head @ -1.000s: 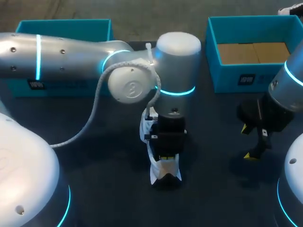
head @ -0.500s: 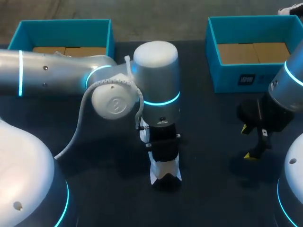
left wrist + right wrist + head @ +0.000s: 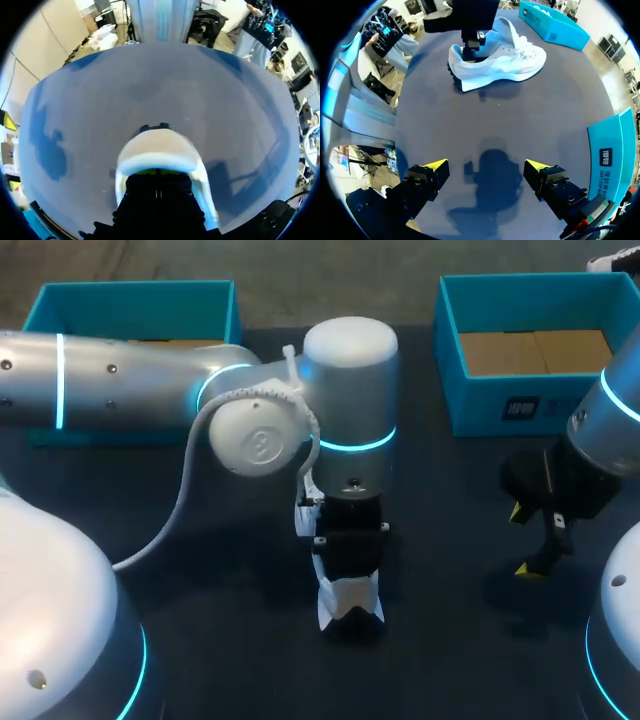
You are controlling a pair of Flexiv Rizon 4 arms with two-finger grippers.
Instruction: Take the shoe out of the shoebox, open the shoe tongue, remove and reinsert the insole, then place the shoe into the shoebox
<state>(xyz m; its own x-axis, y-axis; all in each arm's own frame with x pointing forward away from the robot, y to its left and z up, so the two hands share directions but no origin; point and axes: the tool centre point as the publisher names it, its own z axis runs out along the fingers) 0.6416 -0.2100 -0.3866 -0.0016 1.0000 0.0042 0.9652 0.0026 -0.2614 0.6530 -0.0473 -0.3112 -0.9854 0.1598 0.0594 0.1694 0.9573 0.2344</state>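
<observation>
One shoe, white. Two boxes, both blue: left box, right box. One counter under the lot. Two arms: left arm, right arm. Two tools, one to each arm: left tool, right tool. Yellow tips counted on the right tool: two. One white cable, looped off the left arm.
</observation>
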